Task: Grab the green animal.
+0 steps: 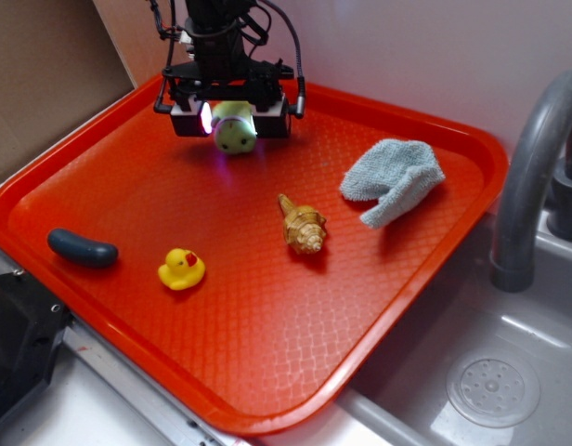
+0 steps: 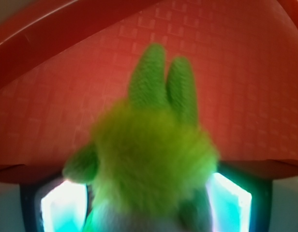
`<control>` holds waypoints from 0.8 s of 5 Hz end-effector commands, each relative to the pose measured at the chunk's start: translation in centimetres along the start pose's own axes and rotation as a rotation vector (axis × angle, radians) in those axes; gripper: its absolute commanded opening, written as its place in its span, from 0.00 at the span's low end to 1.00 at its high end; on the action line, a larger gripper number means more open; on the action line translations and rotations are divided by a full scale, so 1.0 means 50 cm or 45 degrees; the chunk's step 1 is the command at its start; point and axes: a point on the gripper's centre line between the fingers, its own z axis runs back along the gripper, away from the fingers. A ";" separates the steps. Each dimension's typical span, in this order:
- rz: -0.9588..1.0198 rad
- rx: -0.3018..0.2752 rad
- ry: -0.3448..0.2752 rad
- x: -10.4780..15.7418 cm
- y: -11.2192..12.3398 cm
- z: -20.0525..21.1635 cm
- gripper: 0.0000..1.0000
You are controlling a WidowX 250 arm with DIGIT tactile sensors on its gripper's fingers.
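Observation:
The green animal (image 1: 235, 136) is a small light-green plush with a round pale head. It sits at the back of the orange tray (image 1: 267, 353). My gripper (image 1: 232, 119) stands right over it, with a finger on each side of its body, and is shut on it. In the wrist view the green animal (image 2: 154, 150) fills the middle, blurred and very close, its two darker green limbs pointing away. The glowing fingers (image 2: 64, 205) press on it from both sides.
On the tray lie a tan spiral seashell (image 1: 303, 226), a yellow rubber duck (image 1: 181, 268), a dark blue oblong object (image 1: 82, 248) and a crumpled light-blue cloth (image 1: 394, 178). A grey faucet (image 1: 532, 167) and sink (image 1: 481, 372) stand to the right. A wall runs behind the tray.

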 end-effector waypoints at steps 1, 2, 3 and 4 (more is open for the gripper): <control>-0.034 -0.036 -0.042 0.014 0.005 0.003 0.00; -0.044 -0.034 -0.045 0.013 0.007 0.002 0.00; -0.078 -0.048 -0.063 0.013 0.010 0.001 0.00; -0.195 -0.094 -0.095 0.013 0.012 0.013 0.00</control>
